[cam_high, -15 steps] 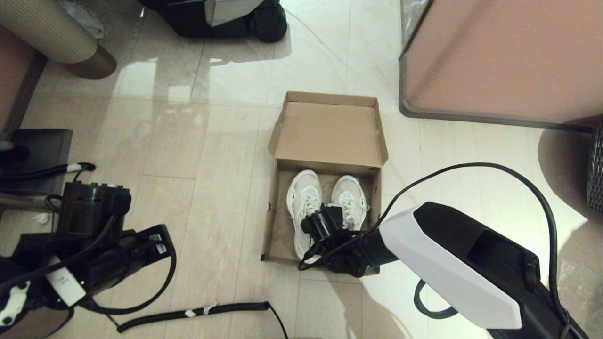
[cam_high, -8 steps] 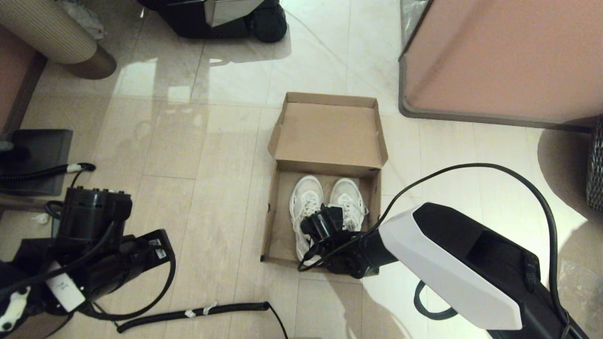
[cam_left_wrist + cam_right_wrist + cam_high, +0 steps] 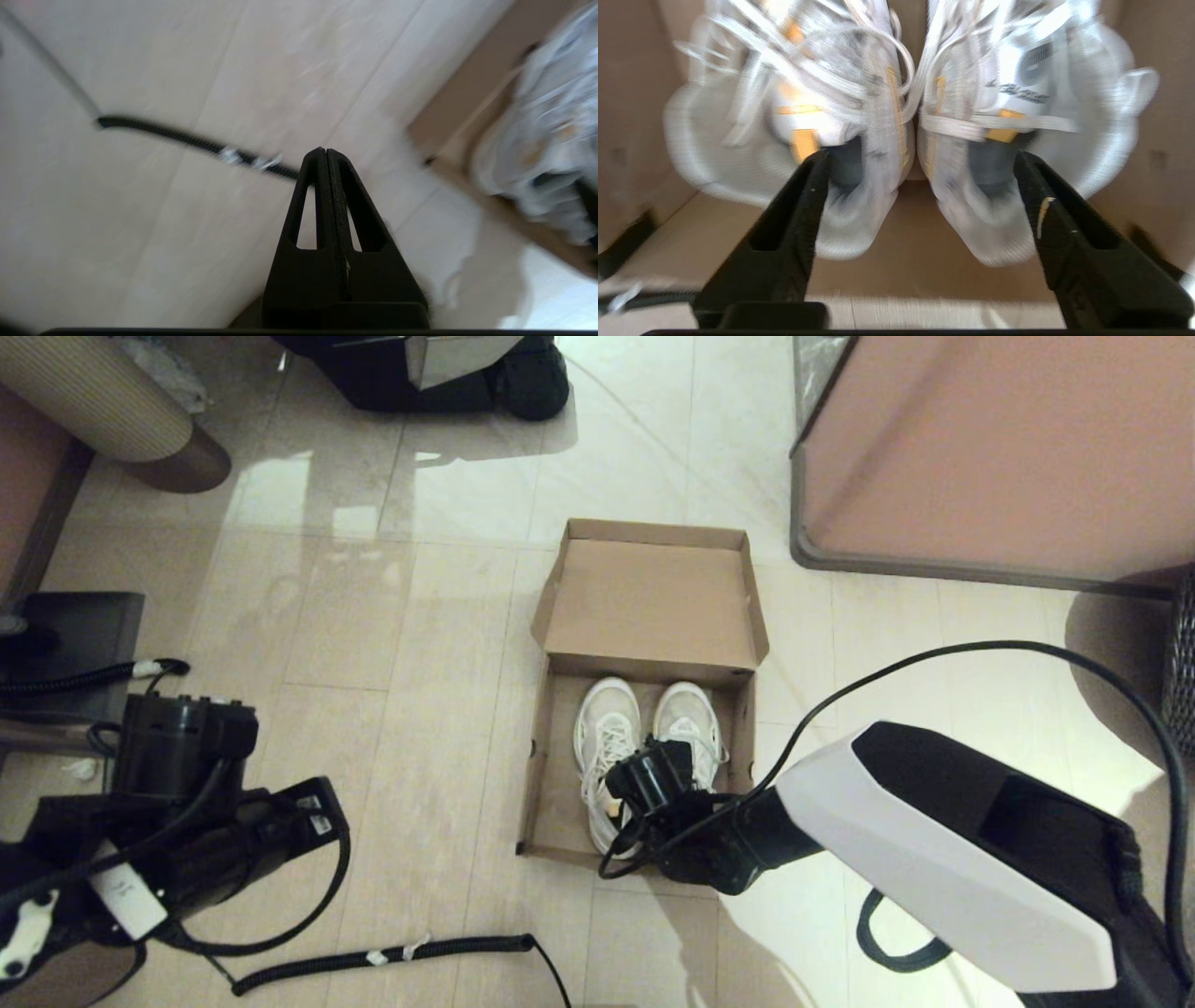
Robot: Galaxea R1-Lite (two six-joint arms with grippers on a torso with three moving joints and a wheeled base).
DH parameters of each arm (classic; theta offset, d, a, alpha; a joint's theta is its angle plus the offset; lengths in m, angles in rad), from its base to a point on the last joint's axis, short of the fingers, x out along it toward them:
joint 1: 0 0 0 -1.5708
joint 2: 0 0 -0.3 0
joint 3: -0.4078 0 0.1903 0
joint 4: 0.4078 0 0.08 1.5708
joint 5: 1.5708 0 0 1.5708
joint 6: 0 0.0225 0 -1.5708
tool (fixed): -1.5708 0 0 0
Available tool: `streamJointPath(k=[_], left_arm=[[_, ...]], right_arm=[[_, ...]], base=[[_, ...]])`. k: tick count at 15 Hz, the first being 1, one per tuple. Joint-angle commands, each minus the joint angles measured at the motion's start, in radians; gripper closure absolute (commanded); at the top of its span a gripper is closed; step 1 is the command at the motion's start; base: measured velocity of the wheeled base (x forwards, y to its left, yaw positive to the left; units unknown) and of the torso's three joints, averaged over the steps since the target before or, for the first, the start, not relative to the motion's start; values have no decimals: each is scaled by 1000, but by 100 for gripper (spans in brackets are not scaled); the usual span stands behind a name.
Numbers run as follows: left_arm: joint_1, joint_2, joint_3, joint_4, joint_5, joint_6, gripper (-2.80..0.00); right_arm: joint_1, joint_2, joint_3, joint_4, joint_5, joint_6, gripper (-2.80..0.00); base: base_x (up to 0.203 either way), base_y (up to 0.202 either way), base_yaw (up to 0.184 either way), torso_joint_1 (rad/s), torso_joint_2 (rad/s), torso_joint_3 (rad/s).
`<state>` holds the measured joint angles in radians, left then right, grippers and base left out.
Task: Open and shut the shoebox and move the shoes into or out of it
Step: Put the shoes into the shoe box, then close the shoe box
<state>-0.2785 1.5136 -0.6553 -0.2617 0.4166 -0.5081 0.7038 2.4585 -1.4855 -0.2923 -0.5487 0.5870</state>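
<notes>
Change: shoes [image 3: 644,747] nudged deeper into shoebox [image 3: 653,607]; right gripper [image 3: 920,163] now spread wide, apparently releasing both heels. Step: placing. Next: withdraw, shut lid. Left gripper [image 3: 326,156] pressed together, idle.

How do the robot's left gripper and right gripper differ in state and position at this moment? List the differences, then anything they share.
1. Jaws: the black left gripper has its jaws pressed shut; the black right gripper has its jaws spread wide.
2. Place: the left gripper hangs over bare tiled floor, beside the brown cardboard shoebox; the right gripper is at the heels of the white lace-up sneakers inside that box.

Shared: neither holds anything.
</notes>
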Motion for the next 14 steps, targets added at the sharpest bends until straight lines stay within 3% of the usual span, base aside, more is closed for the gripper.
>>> streamJointPath(k=[1, 4, 6, 7, 9, 12, 14], left_arm=[[7, 41, -74, -2, -77, -2, 0], [47, 193, -269, -2, -236, -2, 0], [72, 335, -408, -16, -290, -4, 0], [83, 409, -476, -44, -305, -11, 0], [99, 509, -584, -94, -322, -43, 0], [78, 521, -599, -123, -336, -77, 0], [84, 512, -600, -168, -399, -86, 0]], right_arm=[[-7, -165, 96, 27, 5, 1, -280], [-83, -336, 142, 152, 56, 4, -280], [-180, -401, 150, 194, 147, 7, -280], [-231, -407, 152, 200, 176, 13, -16], [-318, -400, 133, 200, 247, 38, 0], [-434, -409, 128, 195, 420, 53, 0], [-505, -418, 162, 131, 514, 70, 0]], base=[[0, 0, 0, 0, 0, 0], [0, 0, 0, 0, 0, 0], [0, 0, 0, 0, 0, 0], [0, 0, 0, 0, 0, 0], [0, 0, 0, 0, 0, 0], [0, 0, 0, 0, 0, 0], [0, 0, 0, 0, 0, 0]])
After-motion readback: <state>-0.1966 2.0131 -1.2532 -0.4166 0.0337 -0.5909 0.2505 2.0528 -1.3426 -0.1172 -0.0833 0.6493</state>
